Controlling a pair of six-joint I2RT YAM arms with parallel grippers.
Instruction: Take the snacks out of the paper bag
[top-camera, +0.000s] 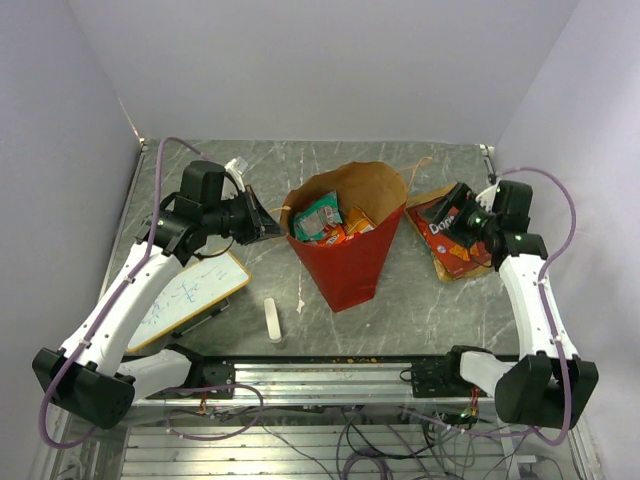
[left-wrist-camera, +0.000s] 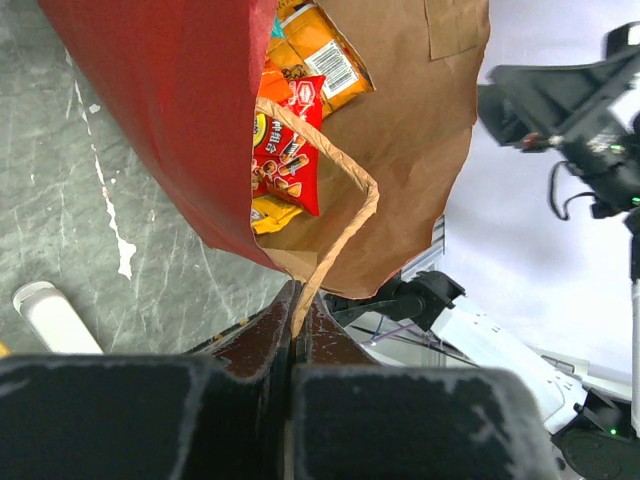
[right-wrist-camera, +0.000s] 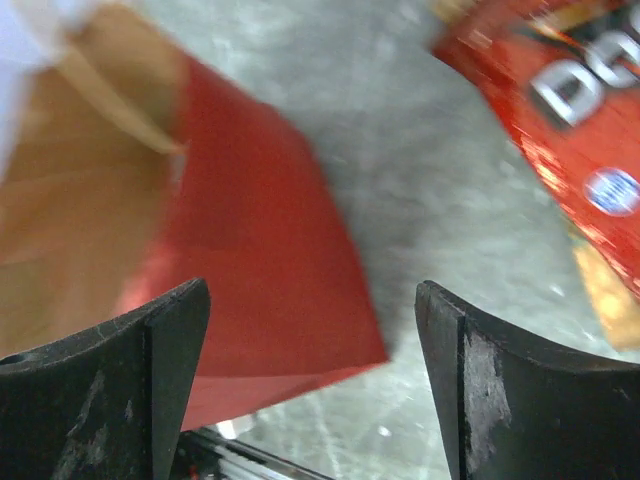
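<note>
The red paper bag (top-camera: 345, 262) stands mid-table, mouth open upward, brown inside. Several snack packets (top-camera: 328, 222) in teal, orange and red lie inside it; they also show in the left wrist view (left-wrist-camera: 288, 150). My left gripper (top-camera: 268, 222) is shut on the bag's tan handle (left-wrist-camera: 335, 250) at the left rim. A red Doritos packet (top-camera: 447, 240) lies on the table right of the bag, on top of a flat tan item. My right gripper (top-camera: 452, 215) is open and empty above that packet; the bag's red side (right-wrist-camera: 260, 270) shows between its fingers.
A white whiteboard (top-camera: 187, 297) lies at the left under my left arm. A small white eraser bar (top-camera: 273, 320) lies in front of the bag. Grey walls close in the back and both sides. A metal rail runs along the near edge.
</note>
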